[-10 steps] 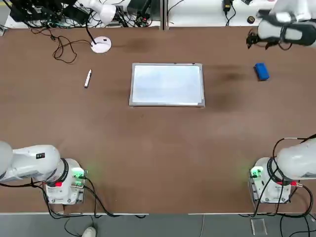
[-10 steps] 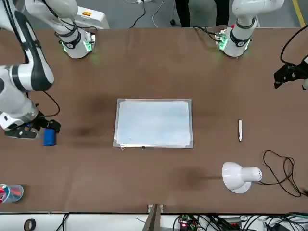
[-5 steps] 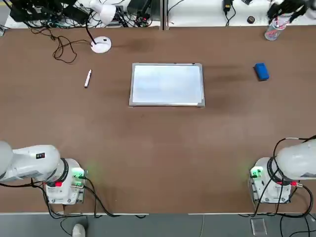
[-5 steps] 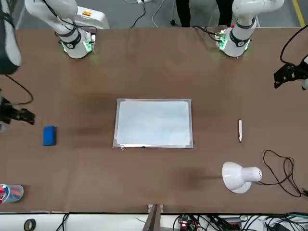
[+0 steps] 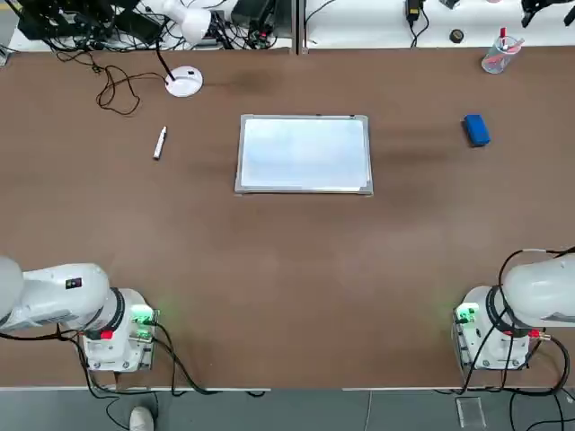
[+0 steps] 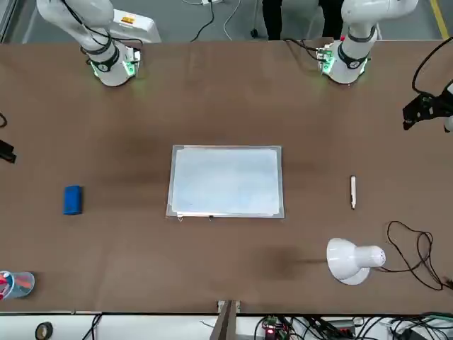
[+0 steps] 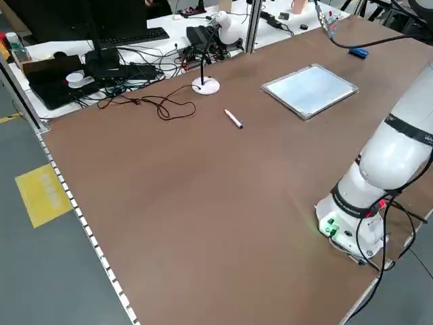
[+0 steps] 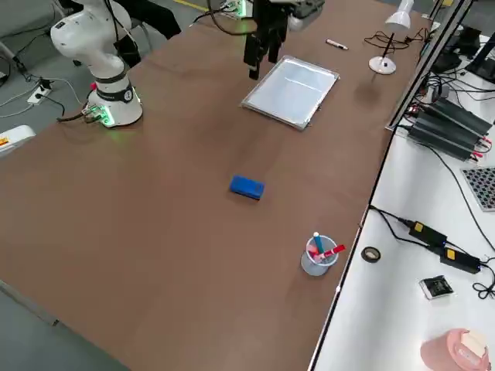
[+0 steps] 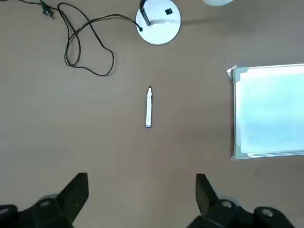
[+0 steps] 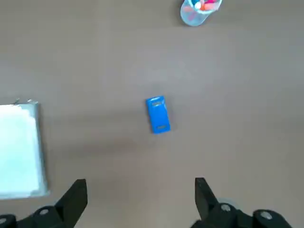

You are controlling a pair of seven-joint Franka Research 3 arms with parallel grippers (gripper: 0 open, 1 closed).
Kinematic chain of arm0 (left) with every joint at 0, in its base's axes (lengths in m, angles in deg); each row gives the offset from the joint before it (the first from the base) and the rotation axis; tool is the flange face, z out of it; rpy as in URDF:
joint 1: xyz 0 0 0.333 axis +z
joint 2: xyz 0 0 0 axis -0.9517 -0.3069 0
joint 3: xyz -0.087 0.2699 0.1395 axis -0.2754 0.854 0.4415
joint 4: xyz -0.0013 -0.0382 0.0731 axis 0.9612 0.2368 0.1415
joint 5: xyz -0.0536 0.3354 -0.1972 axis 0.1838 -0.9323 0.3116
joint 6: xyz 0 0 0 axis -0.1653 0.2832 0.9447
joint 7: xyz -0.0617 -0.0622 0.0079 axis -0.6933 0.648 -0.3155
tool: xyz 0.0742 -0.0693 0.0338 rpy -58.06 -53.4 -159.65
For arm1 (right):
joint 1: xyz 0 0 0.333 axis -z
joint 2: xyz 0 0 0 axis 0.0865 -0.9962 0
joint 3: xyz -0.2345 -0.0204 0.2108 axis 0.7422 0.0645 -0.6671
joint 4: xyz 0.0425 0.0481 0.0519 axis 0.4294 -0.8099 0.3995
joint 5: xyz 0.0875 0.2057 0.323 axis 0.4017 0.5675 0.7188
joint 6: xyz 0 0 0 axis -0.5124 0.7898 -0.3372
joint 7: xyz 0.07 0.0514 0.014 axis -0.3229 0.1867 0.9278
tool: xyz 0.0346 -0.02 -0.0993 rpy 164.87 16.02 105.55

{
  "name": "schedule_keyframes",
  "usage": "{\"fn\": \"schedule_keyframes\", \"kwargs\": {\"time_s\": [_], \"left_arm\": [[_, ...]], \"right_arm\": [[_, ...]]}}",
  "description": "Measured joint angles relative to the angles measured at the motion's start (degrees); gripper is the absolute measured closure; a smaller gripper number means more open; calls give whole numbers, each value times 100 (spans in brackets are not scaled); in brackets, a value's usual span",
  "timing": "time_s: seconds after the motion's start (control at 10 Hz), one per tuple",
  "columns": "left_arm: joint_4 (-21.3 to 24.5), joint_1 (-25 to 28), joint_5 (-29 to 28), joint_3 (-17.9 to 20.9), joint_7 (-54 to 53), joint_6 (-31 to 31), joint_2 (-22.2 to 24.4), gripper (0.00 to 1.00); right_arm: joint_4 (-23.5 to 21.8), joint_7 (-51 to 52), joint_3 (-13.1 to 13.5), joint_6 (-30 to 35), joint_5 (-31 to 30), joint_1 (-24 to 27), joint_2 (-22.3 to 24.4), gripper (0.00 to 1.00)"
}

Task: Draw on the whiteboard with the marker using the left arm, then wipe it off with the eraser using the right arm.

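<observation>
The whiteboard [image 5: 304, 153] lies flat at mid-table with its face blank. The marker [image 5: 160, 143] rests on the table to its left, and the blue eraser [image 5: 476, 129] to its right. My left gripper [image 9: 140, 190] hangs high over the marker [image 9: 148, 107], open and holding nothing; it shows at the edge of the front view [image 6: 425, 110]. My right gripper [image 10: 138, 192] is also open and empty, high above the eraser [image 10: 157, 114], and only its tip shows in the top view's far right corner [image 5: 539, 9].
A white lamp [image 5: 184, 81] with a looping black cord [image 5: 112, 85] stands at the far left. A clear cup with red items [image 5: 497, 56] sits beyond the eraser near the table's far edge. Both arm bases [image 5: 117, 337] [image 5: 490, 332] stand at the near edge.
My right arm has drawn up and away from beside the eraser toward the far right corner. The eraser, marker, whiteboard and left arm have stayed put.
</observation>
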Motion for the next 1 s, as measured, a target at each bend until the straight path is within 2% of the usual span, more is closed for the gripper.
{"fn": "schedule_keyframes", "kwargs": {"time_s": [0.4,1.0], "left_arm": [[3,16,0,0,0,0,-1,0],[13,16,0,0,-2,0,-4,0]], "right_arm": [[-157,-26,4,70,112,74,362,0],[-370,-238,4,-109,126,88,417,0]]}}
